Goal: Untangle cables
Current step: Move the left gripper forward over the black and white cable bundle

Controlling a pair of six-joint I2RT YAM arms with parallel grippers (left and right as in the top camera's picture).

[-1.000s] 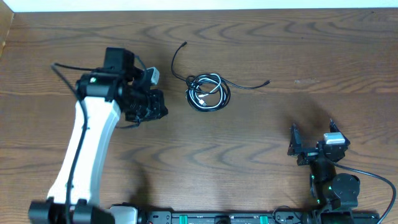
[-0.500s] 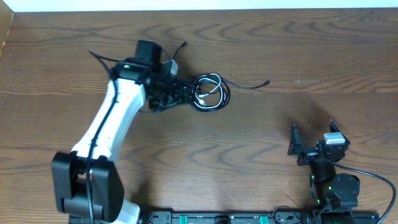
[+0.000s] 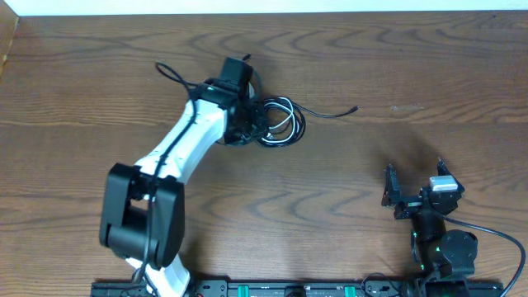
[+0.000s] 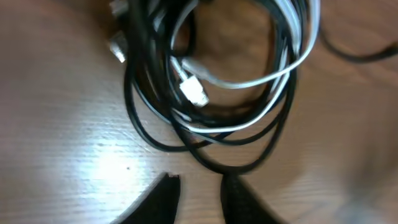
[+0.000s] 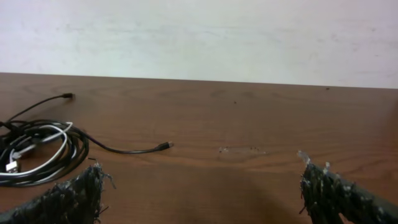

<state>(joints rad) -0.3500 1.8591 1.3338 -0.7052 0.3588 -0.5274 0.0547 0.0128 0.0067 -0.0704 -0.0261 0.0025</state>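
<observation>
Cables [image 3: 272,128]: one tangled coil, none separated yet.
Left end effector [image 4: 199,180]: barely parted, empty, just beside cables.
Right end effector [image 5: 200,165]: released, well apart from cables.

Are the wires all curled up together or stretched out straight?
Curled up together. The cables lie in one round coil, the white cable looped among the black ones; only two black ends trail out.

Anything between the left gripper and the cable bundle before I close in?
Nothing visible. In the left wrist view, only bare table lies between the left gripper, its fingertips slightly parted, and the near edge of the cables.
</observation>
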